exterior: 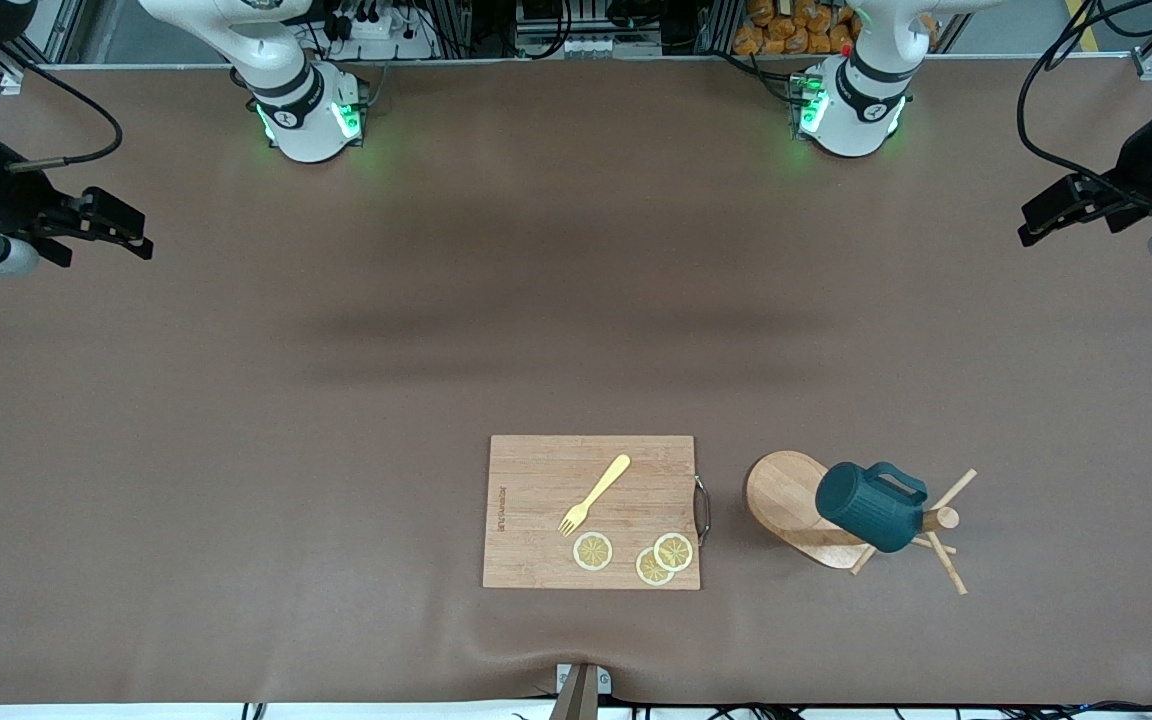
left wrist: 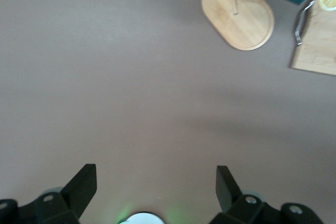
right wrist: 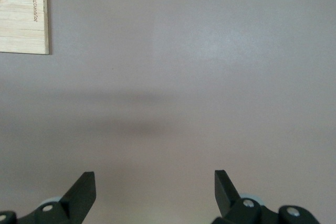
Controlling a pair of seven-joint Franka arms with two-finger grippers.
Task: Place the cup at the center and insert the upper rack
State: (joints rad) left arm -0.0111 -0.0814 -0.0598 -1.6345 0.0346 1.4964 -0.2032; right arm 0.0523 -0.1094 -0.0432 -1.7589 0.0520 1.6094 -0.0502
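**Cup on the wooden stand, both grippers wide and holding nothing**

Plainly, the fingers of both arms stand spread wide with only bare table between them. The left gripper (left wrist: 156,182) hangs over the tabletop at the left arm's end of the table, and the right gripper (right wrist: 155,184) hangs likewise over the right arm's end; both arms wait well apart from everything else.

The dark teal cup (exterior: 870,505) sits tilted on a peg of the wooden cup stand (exterior: 786,505), its handle uppermost, toward the left arm's end of the table and near the front camera. It is not at the table's middle, which shows only brown cloth (exterior: 576,300). So the placing of the cup remains to be done, in my judgement. What the "upper rack" is, I cannot tell; nothing like a rack apart from the stand shows.

By count: one cup, one stand with several slanted pegs, one cutting board (exterior: 536,500) just beside the stand, one yellow fork (exterior: 594,495) on that board, three lemon slices (exterior: 593,551) on the board's edge nearer the camera, and two grippers.
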